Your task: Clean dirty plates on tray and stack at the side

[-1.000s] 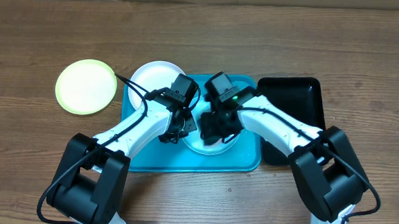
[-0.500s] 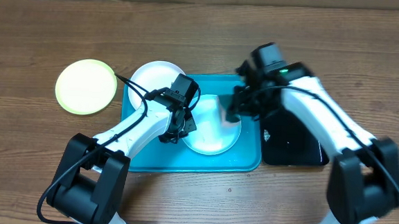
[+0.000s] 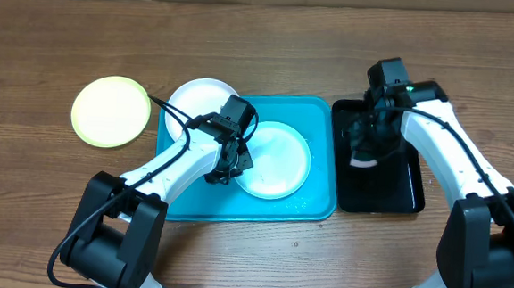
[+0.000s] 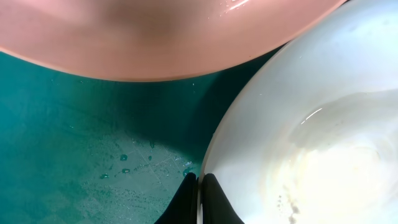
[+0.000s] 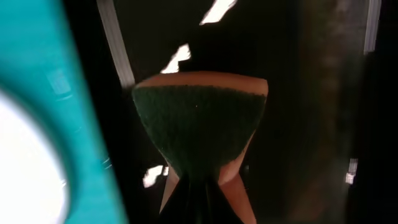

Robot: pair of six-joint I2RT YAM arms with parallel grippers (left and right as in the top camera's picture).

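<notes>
Left gripper [image 3: 227, 166] pinched the pale plate [image 3: 278, 159] by its rim; right gripper [image 3: 362, 158] clamped the sponge [image 5: 199, 124] over the black tray [image 3: 397, 193], frame right. We judged releasing the sponge came next.

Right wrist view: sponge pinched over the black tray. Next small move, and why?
Probably lower the right tool and release the sponge onto the black tray: it hangs over that tray, and the left tool pinches the rim of the plate.

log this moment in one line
left fingers: shut on pale round plastic plate | right fingers: shut on green-faced sponge over black tray
</notes>
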